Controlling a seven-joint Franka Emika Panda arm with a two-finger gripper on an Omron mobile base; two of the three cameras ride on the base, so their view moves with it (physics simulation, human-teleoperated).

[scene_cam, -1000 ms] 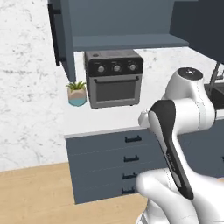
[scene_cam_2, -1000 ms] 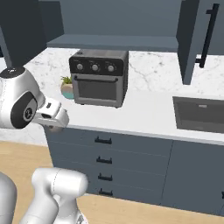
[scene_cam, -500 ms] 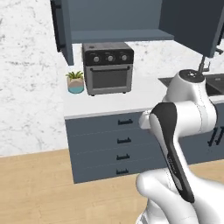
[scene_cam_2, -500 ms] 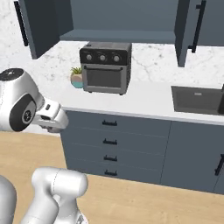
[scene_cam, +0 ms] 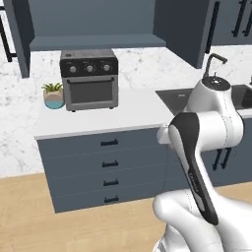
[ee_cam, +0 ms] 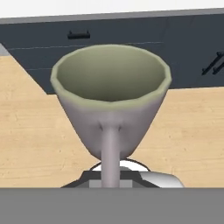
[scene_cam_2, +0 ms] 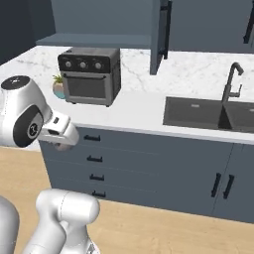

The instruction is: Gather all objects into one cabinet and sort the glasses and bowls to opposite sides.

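- I saw the wall cabinet (scene_cam: 98, 22) standing open above the counter, its shelf (scene_cam: 93, 42) bare, its door (scene_cam_2: 159, 34) swung out edge-on with the black bar handle (scene_cam_2: 167, 30) facing the sink side.
- The marble counter (scene_cam_2: 139, 111) carried a dark toaster oven (scene_cam_2: 89, 74) with three knobs, set below the open cabinet.
- A sink (scene_cam_2: 208, 113) with a black tap (scene_cam_2: 232, 79) sat in the counter, well apart from the oven.
- A small potted plant (scene_cam: 53, 95) stood just beside the oven, on its far side from the sink.
- In the hand view, a cup (ee_cam: 110, 98) with an olive inside and pinkish-grey outside was clamped in the closed gripper, held in front of the drawers (ee_cam: 78, 35) and over the wooden floor (ee_cam: 35, 131); I could not see the fingertips themselves.
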